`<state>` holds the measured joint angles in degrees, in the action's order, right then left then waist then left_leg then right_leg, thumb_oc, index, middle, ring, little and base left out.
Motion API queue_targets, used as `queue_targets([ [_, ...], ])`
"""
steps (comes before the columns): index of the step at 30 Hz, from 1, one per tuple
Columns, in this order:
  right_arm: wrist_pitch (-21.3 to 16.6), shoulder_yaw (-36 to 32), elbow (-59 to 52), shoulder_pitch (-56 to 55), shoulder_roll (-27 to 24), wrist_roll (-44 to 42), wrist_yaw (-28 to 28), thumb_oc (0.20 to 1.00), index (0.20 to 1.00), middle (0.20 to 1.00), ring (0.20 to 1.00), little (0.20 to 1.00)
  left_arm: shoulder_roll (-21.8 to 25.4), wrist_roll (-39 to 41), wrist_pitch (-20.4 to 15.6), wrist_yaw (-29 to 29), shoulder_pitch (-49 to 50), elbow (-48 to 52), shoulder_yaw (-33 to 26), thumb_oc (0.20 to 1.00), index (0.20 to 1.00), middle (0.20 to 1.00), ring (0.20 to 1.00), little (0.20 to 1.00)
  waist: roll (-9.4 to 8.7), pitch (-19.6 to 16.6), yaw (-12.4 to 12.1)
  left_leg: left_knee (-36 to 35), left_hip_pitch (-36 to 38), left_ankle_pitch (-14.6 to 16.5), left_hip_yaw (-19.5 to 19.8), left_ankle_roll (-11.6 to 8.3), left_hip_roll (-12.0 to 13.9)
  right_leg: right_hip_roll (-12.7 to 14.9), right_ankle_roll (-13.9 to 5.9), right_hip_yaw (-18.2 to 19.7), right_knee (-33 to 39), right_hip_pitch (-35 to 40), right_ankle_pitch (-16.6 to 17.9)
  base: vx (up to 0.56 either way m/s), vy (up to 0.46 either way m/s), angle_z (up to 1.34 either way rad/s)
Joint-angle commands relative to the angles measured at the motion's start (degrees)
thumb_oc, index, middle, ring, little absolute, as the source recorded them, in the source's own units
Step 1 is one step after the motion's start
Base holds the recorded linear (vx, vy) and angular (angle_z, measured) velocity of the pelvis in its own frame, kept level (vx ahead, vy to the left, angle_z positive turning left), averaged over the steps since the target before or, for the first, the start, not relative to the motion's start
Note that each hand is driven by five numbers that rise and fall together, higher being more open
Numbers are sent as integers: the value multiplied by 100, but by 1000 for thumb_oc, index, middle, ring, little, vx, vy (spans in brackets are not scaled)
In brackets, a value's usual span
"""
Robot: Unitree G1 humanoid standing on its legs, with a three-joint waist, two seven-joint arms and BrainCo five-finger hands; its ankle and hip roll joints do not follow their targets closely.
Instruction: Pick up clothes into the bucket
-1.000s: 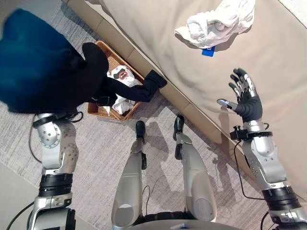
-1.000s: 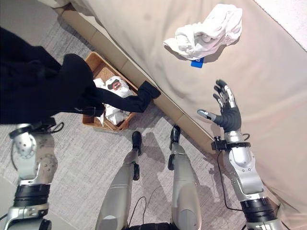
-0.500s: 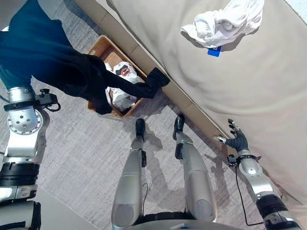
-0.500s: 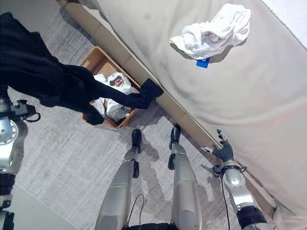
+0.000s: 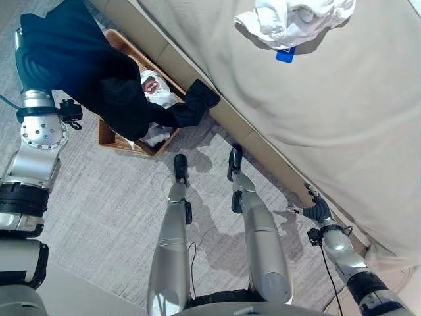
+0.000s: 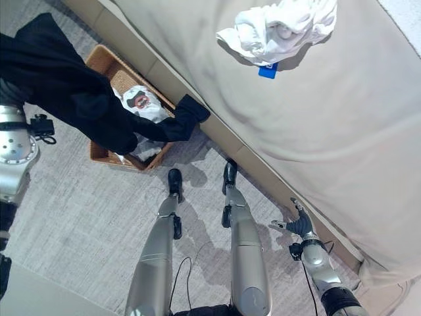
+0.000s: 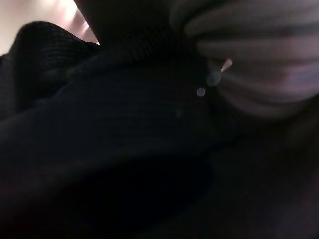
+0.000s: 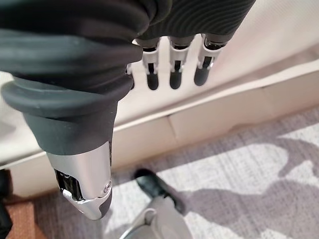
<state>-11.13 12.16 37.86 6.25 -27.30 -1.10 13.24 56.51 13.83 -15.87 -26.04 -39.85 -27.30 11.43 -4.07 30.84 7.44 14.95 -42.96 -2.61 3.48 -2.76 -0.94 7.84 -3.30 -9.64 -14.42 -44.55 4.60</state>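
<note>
Black garment [image 5: 85,66] hides left robot hand; right robot hand [image 6: 297,225] spread.

- No text, number or sign can be read anywhere.
- The small blue tag [image 5: 285,54] under the white garment [image 5: 296,18], at about 1 o'clock on the bed [image 5: 342,118], shows no legible print.

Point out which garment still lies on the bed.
The crumpled white garment lies on the beige bed. The black garment hangs at the left arm over the wicker basket, and another white garment is in the basket.
</note>
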Motion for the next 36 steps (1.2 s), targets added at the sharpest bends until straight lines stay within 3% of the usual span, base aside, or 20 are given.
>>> queue_targets([
  [1, -168, 54, -246, -70, -143, -13, 198, 1000, 1000, 1000, 1000, 1000, 392, -198, -64, -255, -377, -192, -233, 200, 200, 200, 200, 200, -131, -104, -24, 291, -186, 230, 36, 103, -179, 277, -500, 275, -218, 96, -219, 10, 2, -9],
  [7, -238, 132, -723, -32, -92, -119, 259, 1000, 1000, 1000, 1000, 1000, 257, -141, 75, -342, -492, -589, -197, 200, 200, 200, 200, 200, -328, -104, 75, 638, -563, 406, -41, 132, -105, 191, -526, 352, -197, -212, -129, 20, 23, -9],
  [8, -255, 141, -804, -30, -80, -124, 272, 1000, 1000, 1000, 1000, 1000, 233, -157, 133, -358, -483, -696, -201, 282, 282, 282, 282, 282, -365, -104, 95, 698, -618, 434, -46, 144, -102, 172, -532, 361, -190, -252, -114, 10, 15, -20],
  [9, -259, 161, -862, -14, -66, -134, 291, 1000, 1000, 1000, 1000, 1000, 185, -139, 156, -391, -514, -818, -204, 705, 705, 705, 705, 705, -415, -104, 114, 775, -691, 479, -75, 151, -77, 154, -540, 372, -183, -302, -97, 18, 20, -15],
  [10, -262, 173, -866, -1, -53, -139, 316, 1000, 1000, 1000, 1000, 1000, 155, -150, 199, -403, -489, -865, -226, 1000, 1000, 1000, 1000, 1000, -449, -104, 122, 848, -757, 509, -92, 153, -68, 140, -542, 383, -175, -347, -82, 19, 20, -16],
  [15, -177, 248, -908, 50, 13, -155, 398, 1000, 1000, 1000, 1000, 1000, -140, -223, 538, -389, -409, -1171, -336, 1000, 1000, 1000, 1000, 1000, -570, -104, 164, 999, -975, 579, -100, 172, -11, 88, -563, 377, -122, -505, -26, 14, 0, -10],
  [20, -86, 246, -1005, 56, 35, -103, 463, 1000, 1000, 1000, 1000, 1000, -322, -803, 1015, -602, -307, -1413, -520, 1000, 1000, 1000, 1000, 1000, -662, -104, 165, 983, -994, 617, -112, 187, -6, 67, -549, 338, -63, -513, -24, 0, 0, 0],
  [26, -104, 128, -1434, 85, -33, -112, 492, 1000, 1000, 1000, 1000, 1000, -352, -1006, 1192, -629, 85, -1476, -883, 1000, 1000, 1000, 1000, 1000, -708, -104, 147, 997, -956, 641, -111, 197, 10, 65, -543, 317, -11, -459, 4, 0, 0, 0],
  [32, -131, -228, -2285, 82, -169, 51, 637, 1000, 1000, 1000, 1000, 1000, -507, -1079, 1330, -584, 719, -1196, -1378, 1000, 1000, 1000, 1000, 1000, -643, -104, 75, 951, -851, 656, -102, 211, -11, 62, -527, 292, -2, -348, -28, 0, 0, 0],
  [36, -235, -813, -3106, 298, -340, 246, 1008, 1000, 1000, 1000, 1000, 1000, -1096, -1288, 1231, -768, 1495, -513, -1866, 1000, 1000, 1000, 1000, 1000, -525, -104, -39, 911, -665, 680, -102, 230, -44, 85, -510, 280, -70, -229, -79, 0, 0, 0],
])
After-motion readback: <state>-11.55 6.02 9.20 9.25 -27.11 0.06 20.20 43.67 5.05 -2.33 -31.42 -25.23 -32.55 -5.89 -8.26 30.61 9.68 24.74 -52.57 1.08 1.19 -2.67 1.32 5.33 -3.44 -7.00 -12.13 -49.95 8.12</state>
